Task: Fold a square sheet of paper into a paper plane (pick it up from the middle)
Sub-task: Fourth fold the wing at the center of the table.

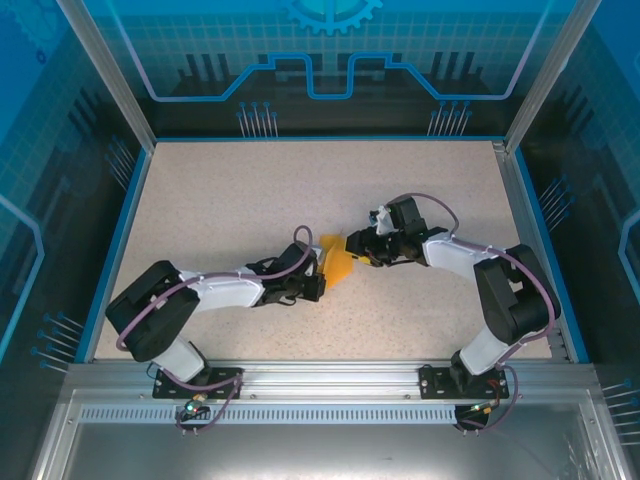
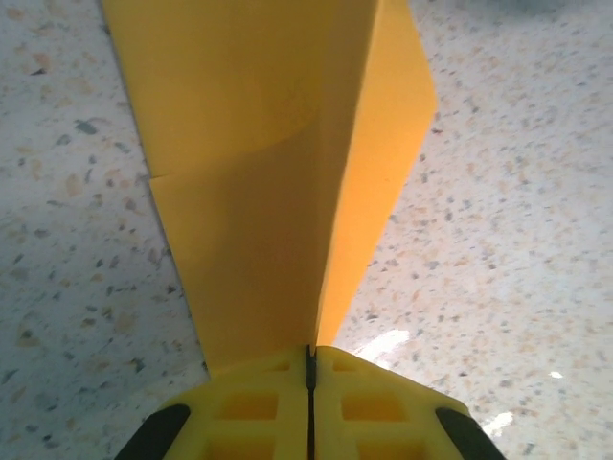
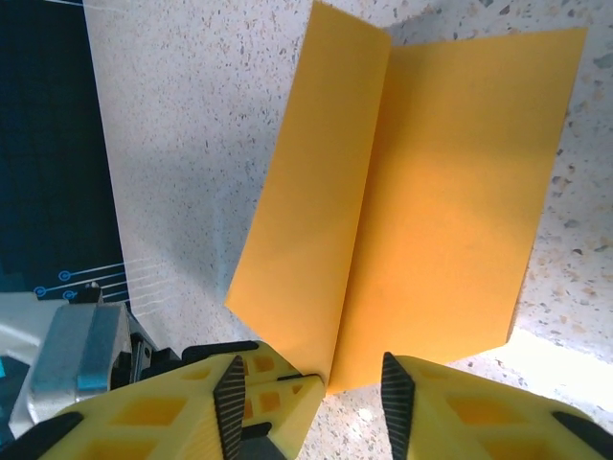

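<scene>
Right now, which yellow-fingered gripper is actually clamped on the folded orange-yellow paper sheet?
The left gripper: its fingers are pressed shut on the folded orange-yellow paper sheet. The right gripper has its fingers apart, short of the paper.

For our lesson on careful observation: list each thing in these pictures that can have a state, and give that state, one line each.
sheet of paper: folded along one crease, its two flaps angled apart, not yet a plane.
left gripper: shut, pinching one end of the paper.
right gripper: open, the paper's near edge lying beyond its fingertips, unclamped.
</scene>
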`<action>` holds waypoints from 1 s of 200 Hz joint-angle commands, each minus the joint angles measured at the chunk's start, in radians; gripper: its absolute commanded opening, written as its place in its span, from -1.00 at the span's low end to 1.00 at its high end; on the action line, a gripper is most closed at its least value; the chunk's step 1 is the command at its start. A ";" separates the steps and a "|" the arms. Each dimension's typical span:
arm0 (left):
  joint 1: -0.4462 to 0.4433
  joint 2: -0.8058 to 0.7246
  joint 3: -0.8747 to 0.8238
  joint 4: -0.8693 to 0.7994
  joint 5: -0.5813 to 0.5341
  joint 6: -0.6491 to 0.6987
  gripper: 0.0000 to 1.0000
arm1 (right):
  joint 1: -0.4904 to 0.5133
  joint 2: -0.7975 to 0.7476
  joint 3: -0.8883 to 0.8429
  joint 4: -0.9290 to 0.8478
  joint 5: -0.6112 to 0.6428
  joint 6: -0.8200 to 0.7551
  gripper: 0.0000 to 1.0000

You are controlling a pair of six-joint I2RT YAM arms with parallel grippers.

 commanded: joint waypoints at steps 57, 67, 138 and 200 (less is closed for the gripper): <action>0.097 0.076 -0.015 0.167 0.328 -0.063 -0.87 | 0.072 0.024 -0.021 0.030 0.021 0.018 -0.51; 0.101 0.085 -0.014 0.172 0.336 -0.068 -0.87 | 0.076 0.028 -0.020 0.033 0.025 0.020 -0.52; 0.155 0.110 -0.048 0.226 0.395 -0.132 -0.90 | 0.094 0.071 0.008 0.052 0.010 0.007 -0.65; 0.192 0.140 -0.040 0.242 0.470 -0.158 -0.91 | 0.117 0.129 0.069 0.088 -0.028 0.008 -0.65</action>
